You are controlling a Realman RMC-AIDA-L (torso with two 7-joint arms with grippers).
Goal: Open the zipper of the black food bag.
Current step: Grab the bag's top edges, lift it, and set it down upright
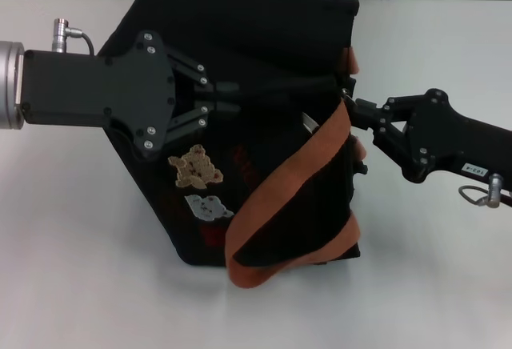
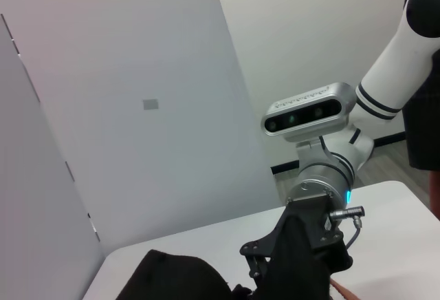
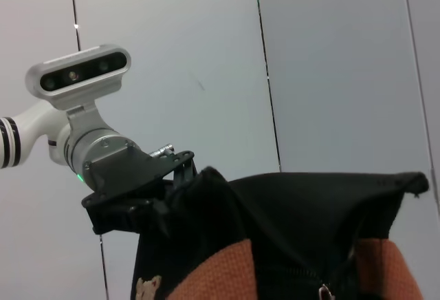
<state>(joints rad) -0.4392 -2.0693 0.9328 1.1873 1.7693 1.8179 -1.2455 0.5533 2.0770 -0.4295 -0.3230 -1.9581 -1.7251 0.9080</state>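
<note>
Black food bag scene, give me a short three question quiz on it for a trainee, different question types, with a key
1. True or false: the black food bag stands on a white table.
2. Multiple choice: the right gripper is
A. parked far from the bag
B. at the bag's right end, beside the orange-brown strap handle
C. on the brown bear patch
3. Short answer: which gripper reaches across the bag's top from the left side?

Key
1. True.
2. B.
3. The left gripper, its long fingers lying close together along the bag's top. The silvery pull tab of the zipper shows in the right wrist view.
</note>
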